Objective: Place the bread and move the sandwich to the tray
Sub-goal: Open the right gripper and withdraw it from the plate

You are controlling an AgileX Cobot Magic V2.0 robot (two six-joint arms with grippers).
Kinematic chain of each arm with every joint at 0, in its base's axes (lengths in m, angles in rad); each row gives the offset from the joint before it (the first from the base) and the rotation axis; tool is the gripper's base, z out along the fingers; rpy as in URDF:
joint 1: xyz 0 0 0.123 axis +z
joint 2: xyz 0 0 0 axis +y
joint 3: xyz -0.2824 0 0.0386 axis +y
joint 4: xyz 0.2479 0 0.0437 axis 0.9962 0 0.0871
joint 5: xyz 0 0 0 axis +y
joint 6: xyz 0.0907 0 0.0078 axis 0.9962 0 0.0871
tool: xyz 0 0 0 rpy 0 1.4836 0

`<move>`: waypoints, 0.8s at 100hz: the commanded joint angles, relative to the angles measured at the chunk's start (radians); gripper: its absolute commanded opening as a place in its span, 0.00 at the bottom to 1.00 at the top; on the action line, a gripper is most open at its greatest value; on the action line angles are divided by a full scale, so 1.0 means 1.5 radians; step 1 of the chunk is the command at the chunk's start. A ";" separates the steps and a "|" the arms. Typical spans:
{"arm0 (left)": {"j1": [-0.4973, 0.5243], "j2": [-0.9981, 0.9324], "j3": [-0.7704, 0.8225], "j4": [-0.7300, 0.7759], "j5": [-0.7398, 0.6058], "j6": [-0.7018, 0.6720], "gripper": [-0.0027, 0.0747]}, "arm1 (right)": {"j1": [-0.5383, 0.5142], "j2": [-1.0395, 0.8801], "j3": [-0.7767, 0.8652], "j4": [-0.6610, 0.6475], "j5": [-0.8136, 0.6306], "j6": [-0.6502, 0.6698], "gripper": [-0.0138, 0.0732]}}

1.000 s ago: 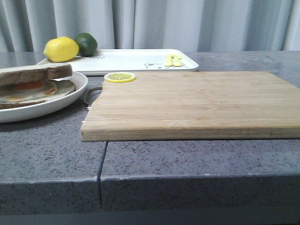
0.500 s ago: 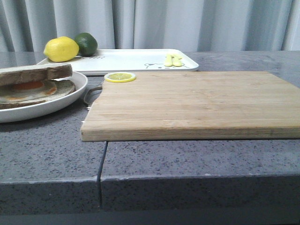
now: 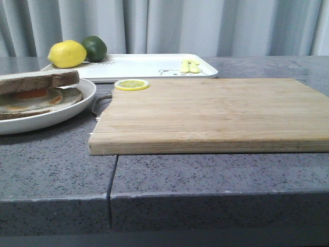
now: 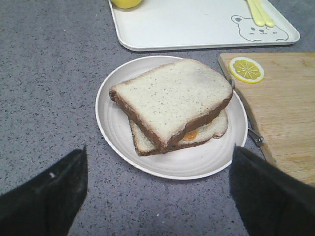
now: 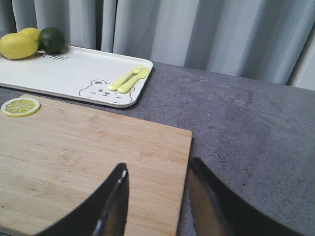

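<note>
While flat on plate, bread caps sandwich

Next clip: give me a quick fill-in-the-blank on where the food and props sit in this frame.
1. The sandwich rests on a round white ____.
2. The lemon slice lies on a corner of the wooden ____.
3. The yellow fork and knife lie on the tray beside a line drawing of a ____.
4. The left hand hovers open, holding ____.

Missing words: plate; cutting board; bear; nothing
</note>
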 commanded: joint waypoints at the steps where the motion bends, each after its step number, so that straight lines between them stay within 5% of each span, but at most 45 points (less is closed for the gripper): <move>1: 0.000 0.006 -0.022 -0.017 -0.044 -0.002 0.75 | -0.004 0.004 -0.016 -0.007 -0.050 0.003 0.52; 40: 0.000 0.006 -0.022 -0.017 -0.044 -0.003 0.75 | -0.004 0.004 -0.016 -0.007 -0.050 0.003 0.52; 57: 0.017 0.012 -0.022 -0.010 -0.063 -0.110 0.75 | -0.004 0.004 -0.016 -0.007 -0.050 0.003 0.52; 80: 0.073 0.071 -0.022 -0.008 -0.088 -0.147 0.71 | -0.004 0.004 -0.016 -0.007 -0.050 0.003 0.52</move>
